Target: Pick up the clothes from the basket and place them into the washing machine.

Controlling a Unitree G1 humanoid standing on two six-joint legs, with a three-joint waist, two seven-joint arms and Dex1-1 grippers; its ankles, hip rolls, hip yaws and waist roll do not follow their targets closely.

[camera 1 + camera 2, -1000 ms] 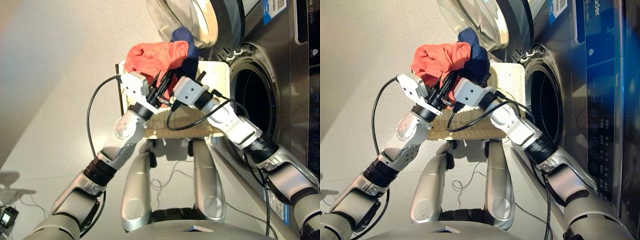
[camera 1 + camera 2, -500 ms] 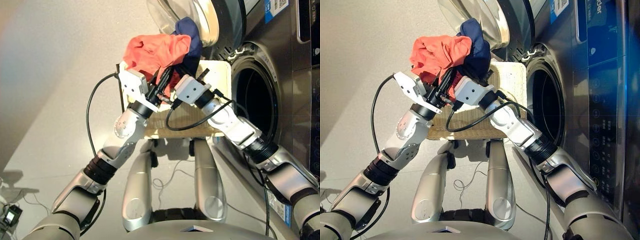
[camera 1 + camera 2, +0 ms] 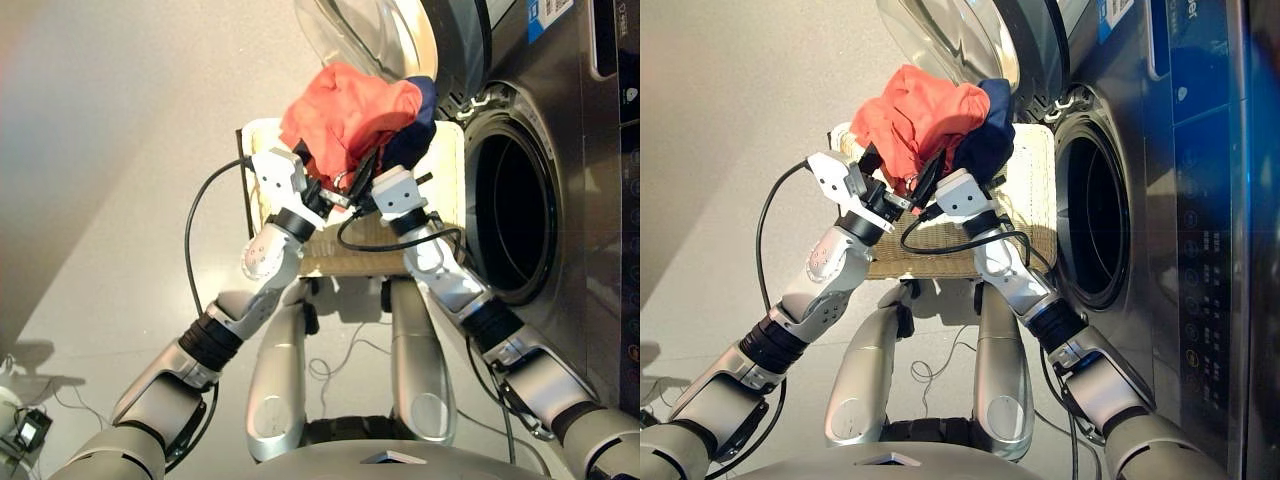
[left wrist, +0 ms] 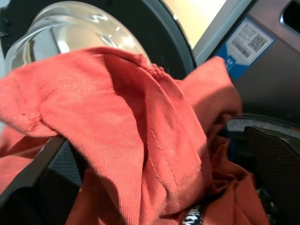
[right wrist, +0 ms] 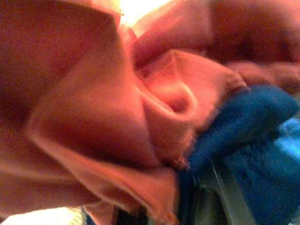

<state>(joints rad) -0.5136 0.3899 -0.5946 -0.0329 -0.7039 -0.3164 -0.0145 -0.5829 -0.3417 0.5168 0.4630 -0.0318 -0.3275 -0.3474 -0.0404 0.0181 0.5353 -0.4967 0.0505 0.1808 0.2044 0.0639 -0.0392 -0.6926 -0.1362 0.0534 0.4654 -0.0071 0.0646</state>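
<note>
Clothes, a coral red garment bunched with a navy one, hang above the basket, beside the washing machine porthole. Both the left end effector and the right end effector push in under the bundle, presumably so nothing slips (whether their fingers are clamped I cannot tell, as cloth hides them).

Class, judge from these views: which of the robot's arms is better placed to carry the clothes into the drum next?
Probably the right. The right gripper sits nearer the porthole. The left gripper is across the basket. Both are under the clothes.
</note>
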